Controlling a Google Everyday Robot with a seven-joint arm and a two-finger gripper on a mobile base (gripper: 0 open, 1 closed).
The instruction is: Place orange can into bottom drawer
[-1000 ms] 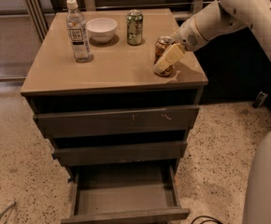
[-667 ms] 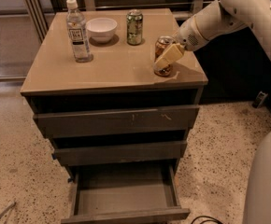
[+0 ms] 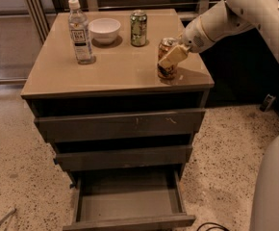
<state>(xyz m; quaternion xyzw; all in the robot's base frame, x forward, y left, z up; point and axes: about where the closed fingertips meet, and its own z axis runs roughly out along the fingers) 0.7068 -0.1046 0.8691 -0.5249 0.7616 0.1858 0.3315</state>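
The orange can (image 3: 165, 71) stands upright on the tan cabinet top (image 3: 115, 69), near its right front corner. My gripper (image 3: 171, 57) reaches in from the right and is around the can, one cream finger (image 3: 172, 57) lying across its front. The can rests on the top. The bottom drawer (image 3: 127, 198) is pulled out below, an empty shallow box. The two upper drawers are slightly out.
A green can (image 3: 139, 28), a white bowl (image 3: 104, 30) and a clear water bottle (image 3: 80, 32) stand at the back of the cabinet top. My white arm (image 3: 235, 18) spans the upper right. My base (image 3: 274, 186) fills the lower right. A speckled floor surrounds the cabinet.
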